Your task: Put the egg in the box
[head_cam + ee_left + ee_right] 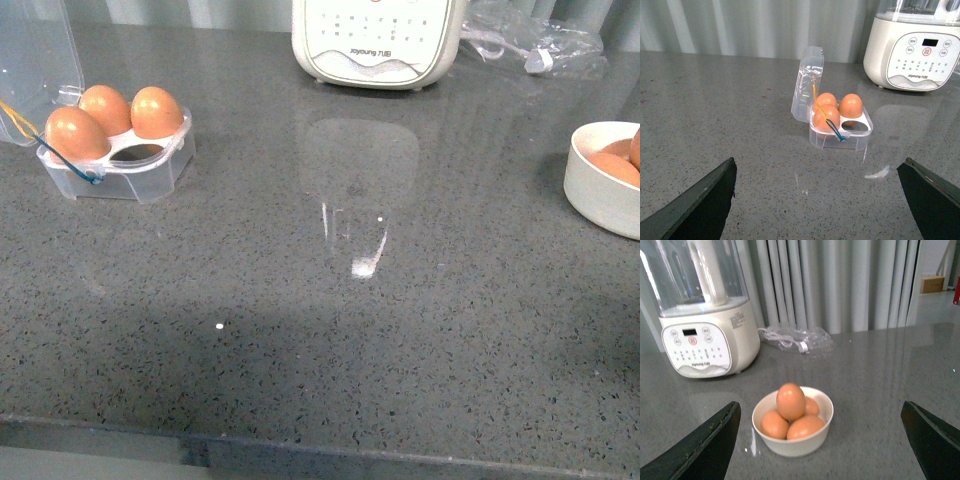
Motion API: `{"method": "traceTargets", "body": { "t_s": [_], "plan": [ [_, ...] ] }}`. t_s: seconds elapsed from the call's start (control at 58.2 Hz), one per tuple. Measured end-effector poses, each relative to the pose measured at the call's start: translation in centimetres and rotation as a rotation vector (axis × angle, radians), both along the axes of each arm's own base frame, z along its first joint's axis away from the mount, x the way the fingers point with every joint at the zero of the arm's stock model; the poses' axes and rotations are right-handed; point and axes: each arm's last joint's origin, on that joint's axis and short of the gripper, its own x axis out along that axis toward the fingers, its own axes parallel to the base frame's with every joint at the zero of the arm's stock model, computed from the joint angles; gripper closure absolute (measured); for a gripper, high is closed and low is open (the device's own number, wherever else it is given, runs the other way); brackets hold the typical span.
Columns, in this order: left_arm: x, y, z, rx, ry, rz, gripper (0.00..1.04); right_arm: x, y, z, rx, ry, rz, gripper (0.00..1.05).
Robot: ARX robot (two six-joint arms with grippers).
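Note:
The box [130, 180] is a clear plastic case at the far left of the grey counter, its lid [30, 60] standing open. Three brown eggs fill its cups and the front right cup [140, 152] is empty. At the right edge a white bowl [600, 195] holds several brown eggs. In the right wrist view one egg [791, 401] lies on top of the others in that bowl [790, 445]. My right gripper [820, 403] is open, a short way back from the bowl. My left gripper [819, 161] is open, facing the box [840, 142] from a distance. Neither arm shows in the front view.
A white Joyoung appliance [378, 40] stands at the back centre, between box and bowl. A crumpled clear bag with a cable [535, 45] lies at the back right. The counter's front edge [320, 440] runs along the bottom. Grey curtains hang behind.

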Motion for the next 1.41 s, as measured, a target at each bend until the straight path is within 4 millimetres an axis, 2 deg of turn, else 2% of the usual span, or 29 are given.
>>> {"method": "traceTargets", "body": {
  "t_s": [0.12,0.206,0.292,0.429,0.532,0.687,0.944,1.408],
  "plan": [
    [0.0,0.0,0.0,0.0,0.0,0.0,0.07,2.5,-0.4,1.7,-0.006,-0.041,0.001,0.07],
    [0.0,0.0,0.0,0.0,0.0,0.0,0.07,5.2,-0.7,2.6,-0.022,-0.025,-0.013,0.07],
    [0.0,0.0,0.0,0.0,0.0,0.0,0.07,8.9,-0.8,2.7,-0.064,0.073,0.009,0.07],
    [0.0,0.0,0.0,0.0,0.0,0.0,0.07,13.3,-0.7,2.5,-0.088,0.234,0.07,0.07],
    [0.0,0.0,0.0,0.0,0.0,0.0,0.07,15.8,-0.5,2.7,-0.103,0.303,0.1,0.07],
    [0.0,0.0,0.0,0.0,0.0,0.0,0.07,18.0,-0.1,3.1,-0.131,0.374,0.133,0.07],
    [0.0,0.0,0.0,0.0,0.0,0.0,0.07,18.9,0.1,1.5,-0.132,0.489,0.183,0.07],
    [0.0,0.0,0.0,0.0,0.0,0.0,0.07,18.4,-0.1,-1.6,-0.111,0.552,0.228,0.07]
  ]
}}
